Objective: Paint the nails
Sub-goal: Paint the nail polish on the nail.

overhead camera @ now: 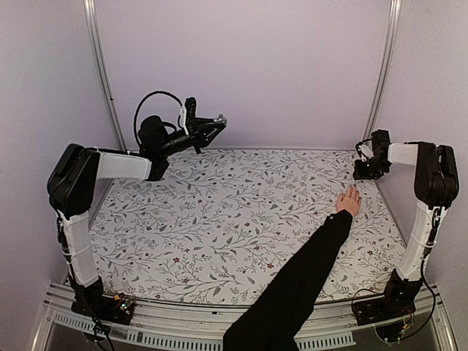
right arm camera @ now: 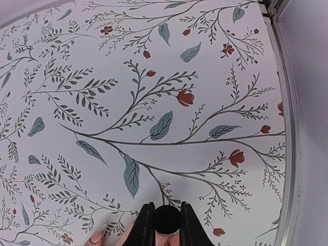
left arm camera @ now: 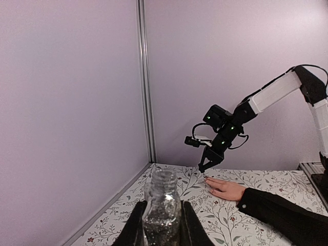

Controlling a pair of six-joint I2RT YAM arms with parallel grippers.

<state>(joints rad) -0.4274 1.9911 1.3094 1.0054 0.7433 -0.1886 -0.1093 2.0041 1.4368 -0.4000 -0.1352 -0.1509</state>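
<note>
The black sleeve [overhead camera: 307, 270] comes in from my near edge across the flowered table [overhead camera: 219, 219]. The bare hand [overhead camera: 349, 201] lies flat on the right side. The nails [right arm camera: 97, 238] are at its far end, very small. My right claw [overhead camera: 363, 172] hangs just above the fingertips and pinches a round black cap [right arm camera: 166, 220]. Far left, my raised left claw [overhead camera: 212, 123] is pressed on an uncapped glitter bottle [left arm camera: 163, 215].
</note>
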